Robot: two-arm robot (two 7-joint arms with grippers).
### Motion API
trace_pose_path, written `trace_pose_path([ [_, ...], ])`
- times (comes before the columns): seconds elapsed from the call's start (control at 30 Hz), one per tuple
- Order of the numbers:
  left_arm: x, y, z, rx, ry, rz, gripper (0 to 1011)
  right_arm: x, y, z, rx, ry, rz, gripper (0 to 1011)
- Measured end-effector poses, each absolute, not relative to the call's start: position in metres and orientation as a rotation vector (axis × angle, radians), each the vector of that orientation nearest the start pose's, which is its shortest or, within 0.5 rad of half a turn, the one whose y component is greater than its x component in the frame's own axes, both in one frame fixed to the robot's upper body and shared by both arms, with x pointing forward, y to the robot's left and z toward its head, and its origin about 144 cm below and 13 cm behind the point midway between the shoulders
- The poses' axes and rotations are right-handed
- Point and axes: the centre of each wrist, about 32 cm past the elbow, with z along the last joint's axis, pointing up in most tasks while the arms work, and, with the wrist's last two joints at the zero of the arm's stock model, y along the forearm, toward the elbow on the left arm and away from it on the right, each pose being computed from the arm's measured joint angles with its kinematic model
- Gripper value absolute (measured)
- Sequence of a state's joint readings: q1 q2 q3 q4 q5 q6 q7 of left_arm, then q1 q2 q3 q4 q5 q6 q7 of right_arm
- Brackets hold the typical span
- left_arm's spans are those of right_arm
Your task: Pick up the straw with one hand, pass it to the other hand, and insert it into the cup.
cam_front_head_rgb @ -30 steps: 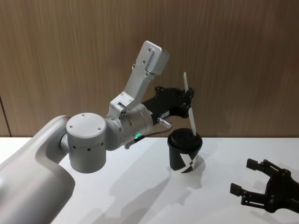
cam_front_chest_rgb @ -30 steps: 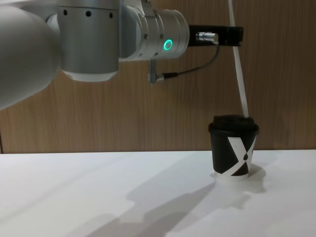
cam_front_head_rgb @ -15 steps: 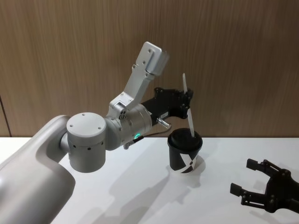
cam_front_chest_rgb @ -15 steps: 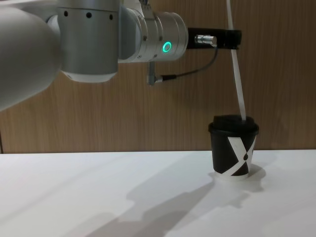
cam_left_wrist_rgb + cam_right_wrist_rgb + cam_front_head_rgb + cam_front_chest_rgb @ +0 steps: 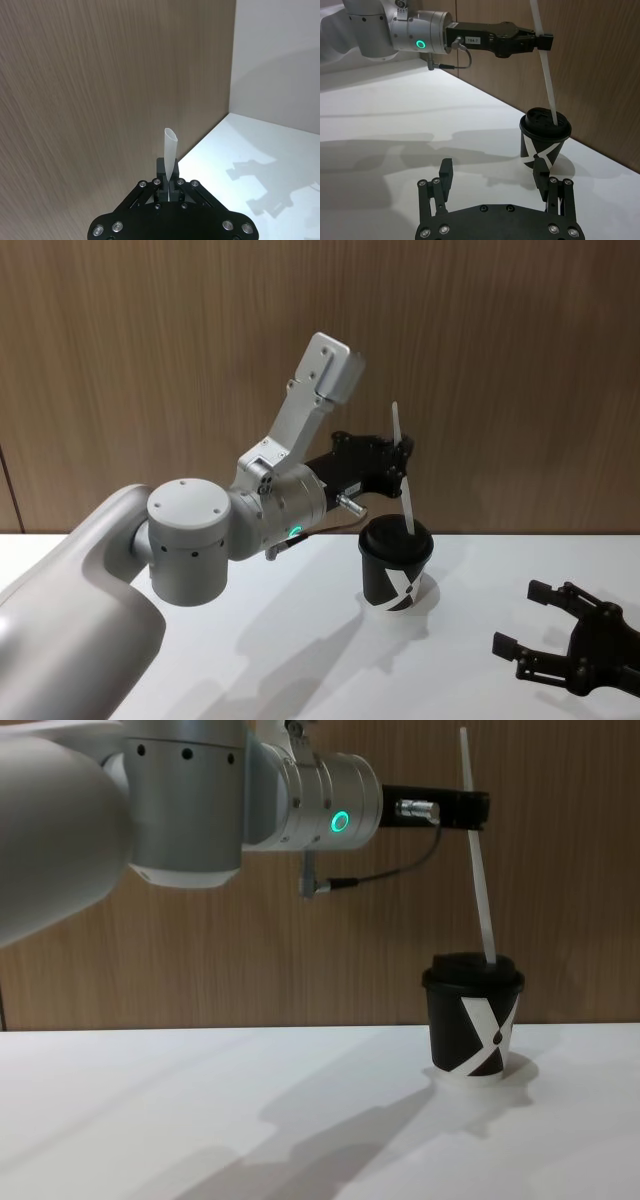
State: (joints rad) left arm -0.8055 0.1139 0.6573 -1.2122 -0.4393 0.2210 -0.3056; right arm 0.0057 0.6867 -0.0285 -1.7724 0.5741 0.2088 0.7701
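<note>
The left gripper [image 5: 400, 462], at the end of the silver arm with the green ring light [image 5: 341, 820], sits in the upper middle of the head view, closed tight on the white straw [image 5: 402, 472] a little below its top end. The straw runs nearly upright with a slight lean, and its lower tip meets the domed lid of the black cup [image 5: 395, 565], which stands on the white table [image 5: 300, 640] right of centre; from the right wrist view the tip seems to sit at the lid's opening, though how far in it has gone cannot be told.

The right gripper [image 5: 570, 640] rests at the lower right of the head view, its fingers spread wide and holding nothing, well apart from the cup.

The straw looks very light and thin-walled, stiff enough to stand straight but likely to buckle or kink if pushed off-axis or squeezed hard. The high hold leaves a long free length, so the tip may wander; a gentle, straight descent seems wise. The paper cup is light too and could tip if the straw pushes sideways on the lid
</note>
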Motion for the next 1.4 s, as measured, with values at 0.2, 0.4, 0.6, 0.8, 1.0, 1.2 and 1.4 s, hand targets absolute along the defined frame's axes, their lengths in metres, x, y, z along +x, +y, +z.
trace_pose_path([
  [0.2, 0.6098, 0.0875, 1.3157, 0.047, -0.100, 0.710, 30, 0.4560, -0.3697, 1.2535, -0.138, 0.004, -0.670, 1001],
  [0.4, 0.6107, 0.0866, 1.3155, 0.051, -0.099, 0.707, 177, 0.4560, -0.3697, 1.2535, -0.138, 0.004, -0.670, 1001],
  [0.6, 0.6112, 0.0861, 1.3155, 0.053, -0.098, 0.706, 366, 0.4560, -0.3697, 1.2535, -0.138, 0.004, -0.670, 1001],
  [0.8, 0.6115, 0.0858, 1.3152, 0.055, -0.097, 0.705, 570, 0.4559, -0.3697, 1.2535, -0.138, 0.004, -0.670, 1001],
  [1.0, 0.6117, 0.0857, 1.3151, 0.056, -0.097, 0.705, 744, 0.4560, -0.3696, 1.2535, -0.138, 0.004, -0.670, 1001],
  [1.2, 0.6094, 0.0883, 1.3129, 0.052, -0.098, 0.704, 917, 0.4568, -0.3692, 1.2547, -0.136, 0.001, -0.669, 1001],
  [1.4, 0.6045, 0.0945, 1.3073, 0.040, -0.102, 0.695, 1003, 0.4602, -0.3655, 1.2593, -0.123, -0.013, -0.669, 1001],
])
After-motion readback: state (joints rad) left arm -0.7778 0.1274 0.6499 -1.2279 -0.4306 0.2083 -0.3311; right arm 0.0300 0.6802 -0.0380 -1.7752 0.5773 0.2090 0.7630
